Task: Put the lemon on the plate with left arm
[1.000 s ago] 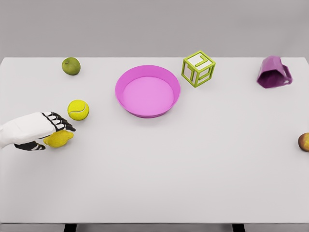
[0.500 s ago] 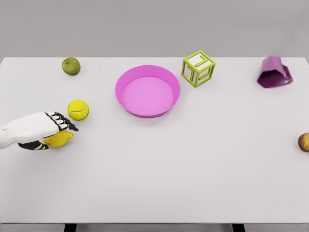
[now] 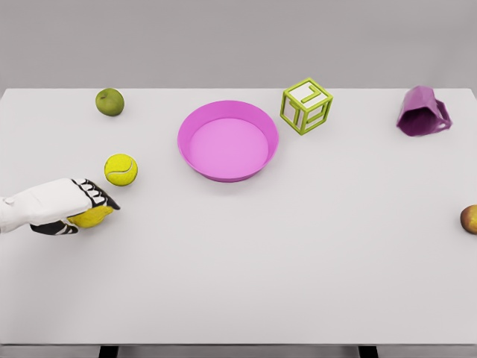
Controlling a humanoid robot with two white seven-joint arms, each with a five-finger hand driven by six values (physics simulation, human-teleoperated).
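A plain grey wall stood behind a broad white rectangular table that filled most of the head view. The left hand, white with black-jointed fingers, entered from the lower left edge and lay over the yellow oval lemon near the table's left side. Its fingers were curled down over the top of the lemon and the thumb showed beneath it at the left, so the hand was closed around the fruit; only the lemon's right and lower parts were visible. Whether the lemon was touching the table or raised just off it could not be told. A yellow-green tennis ball sat just beyond the fingertips, close to the hand but apart from it. A small green round fruit rested near the far left corner. The pink round shallow plate stood at the middle of the far half of the table, well apart from the lemon and to its right. To the right of the plate, a lime-green open-frame cube sat flat on one face, turned at an angle. A purple faceted cup lay on its side near the far right corner. An orange-brown round fruit was cut by the right edge of the view.
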